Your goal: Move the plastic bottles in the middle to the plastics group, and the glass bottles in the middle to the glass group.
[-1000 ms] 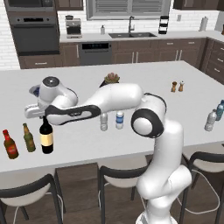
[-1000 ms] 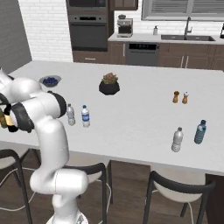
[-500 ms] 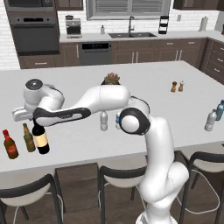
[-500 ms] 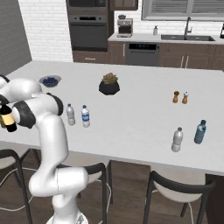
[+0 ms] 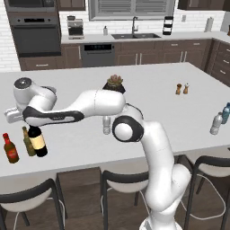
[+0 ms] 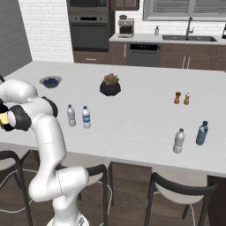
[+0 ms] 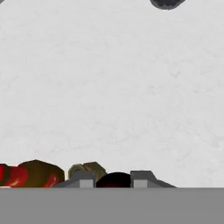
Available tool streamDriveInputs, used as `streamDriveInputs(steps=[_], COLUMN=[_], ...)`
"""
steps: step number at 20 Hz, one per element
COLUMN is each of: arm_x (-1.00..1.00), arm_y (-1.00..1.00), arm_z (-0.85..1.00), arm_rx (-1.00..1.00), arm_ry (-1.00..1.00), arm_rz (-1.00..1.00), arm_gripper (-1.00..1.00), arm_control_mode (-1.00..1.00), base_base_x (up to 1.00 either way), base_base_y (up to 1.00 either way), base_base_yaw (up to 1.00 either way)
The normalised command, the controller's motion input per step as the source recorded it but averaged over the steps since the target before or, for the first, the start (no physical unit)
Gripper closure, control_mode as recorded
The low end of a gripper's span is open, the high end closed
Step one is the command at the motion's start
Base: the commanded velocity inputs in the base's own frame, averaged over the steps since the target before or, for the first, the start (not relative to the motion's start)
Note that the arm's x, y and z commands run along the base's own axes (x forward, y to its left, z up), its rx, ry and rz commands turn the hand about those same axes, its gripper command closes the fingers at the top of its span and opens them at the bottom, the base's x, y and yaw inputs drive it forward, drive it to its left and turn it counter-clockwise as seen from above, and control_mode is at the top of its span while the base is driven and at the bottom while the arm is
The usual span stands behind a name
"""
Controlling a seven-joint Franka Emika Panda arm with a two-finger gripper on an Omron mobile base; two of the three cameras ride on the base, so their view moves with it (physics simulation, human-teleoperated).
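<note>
My gripper [image 5: 33,130] is shut on the neck of the tall black wine bottle [image 5: 38,142], which leans to the left by the counter's near left edge. Right beside it are the slim olive-green bottle [image 5: 28,142] and the small brown red-labelled bottle [image 5: 10,148]. In the hand view my gripper [image 7: 113,180] clasps the bottle's dark top [image 7: 116,179], with the olive bottle [image 7: 89,168] and brown bottle [image 7: 34,173] to its left. Two small water bottles [image 6: 71,115] [image 6: 86,117] stand mid-counter. The teal bottle [image 6: 201,133] and a clear bottle [image 6: 178,141] stand at the right.
A dark pot with a plant [image 5: 115,83] sits at the counter's middle back, and salt and pepper shakers [image 5: 182,88] further right. A bowl of blueberries [image 6: 50,81] lies at the far left. Stools [image 5: 126,182] line the near edge.
The arm has swung left with the wine bottle in its grip, bringing it close beside the olive-green bottle. The other bottles have not moved.
</note>
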Motion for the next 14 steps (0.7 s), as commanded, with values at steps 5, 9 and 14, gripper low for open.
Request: streamDriveInputs(steps=[5,9,14], arm_x=[-0.08,-0.07,-0.03], arm_y=[-0.28,-0.62,-0.55], arm_z=[0.0,-0.01,-0.12], arm_rx=[0.03,0.03,0.07], arm_ry=[0.0,0.0,0.0], arm_rz=[0.0,0.0,0.0], arm_gripper=[1.0,1.0,1.0], arm_control_mode=[-1.0,-1.0,-1.0], base_base_x=[0.0,0.0,0.0], base_base_y=[0.0,0.0,0.0], base_base_yaw=[0.0,0.0,0.0])
